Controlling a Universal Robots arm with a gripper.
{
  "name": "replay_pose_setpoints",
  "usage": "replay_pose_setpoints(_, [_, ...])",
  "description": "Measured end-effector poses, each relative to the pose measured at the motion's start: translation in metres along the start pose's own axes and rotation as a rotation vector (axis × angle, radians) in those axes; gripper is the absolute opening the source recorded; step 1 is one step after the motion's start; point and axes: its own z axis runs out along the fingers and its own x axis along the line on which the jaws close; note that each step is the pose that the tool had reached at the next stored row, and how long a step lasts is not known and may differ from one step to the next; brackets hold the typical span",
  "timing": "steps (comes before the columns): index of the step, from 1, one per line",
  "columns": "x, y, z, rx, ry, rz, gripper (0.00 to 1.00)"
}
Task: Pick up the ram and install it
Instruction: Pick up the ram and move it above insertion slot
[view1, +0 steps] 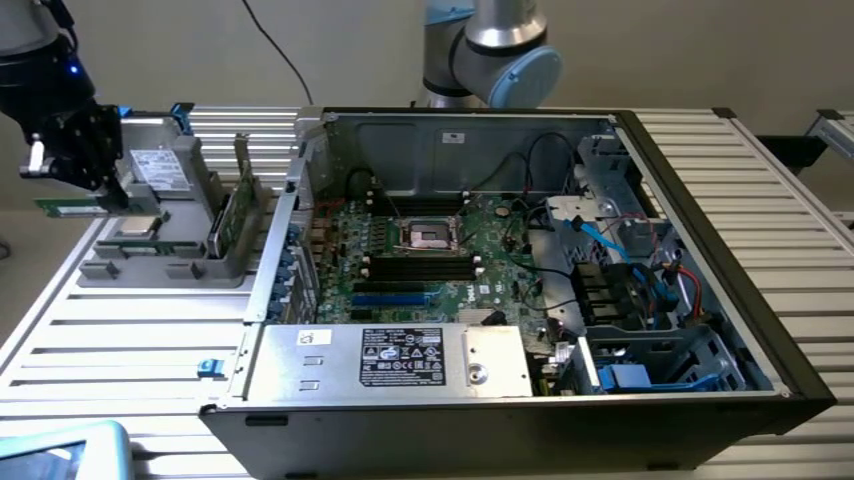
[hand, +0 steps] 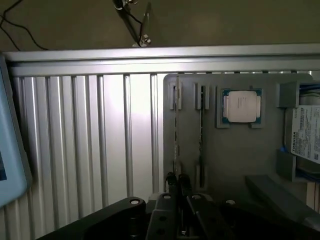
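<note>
The ram (view1: 60, 207) is a thin green stick hanging level just under my black gripper (view1: 96, 203), at the exterior view's far left above the end of the grey parts tray (view1: 147, 272). In the wrist view the ram (hand: 176, 135) appears edge-on as a thin line running out from between my fingers, and my gripper (hand: 176, 182) is shut on it. The black memory slots (view1: 420, 265) lie on the motherboard inside the open computer case (view1: 694, 200), well off to the exterior view's right of the gripper.
The tray also carries a square silver processor chip (view1: 138, 226) (hand: 241, 106), a hard drive (view1: 163, 165) (hand: 305, 132) and upright green boards (view1: 238, 215) by the case wall. A blue-white device (view1: 54, 450) lies at the table's near left corner. The processor socket (view1: 430, 235) sits between the two banks of slots.
</note>
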Motion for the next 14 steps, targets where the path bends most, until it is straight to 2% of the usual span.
replay_pose_setpoints(14, [0.009, -0.038, -0.0626, -0.0068, -0.003, -0.006, 0.14])
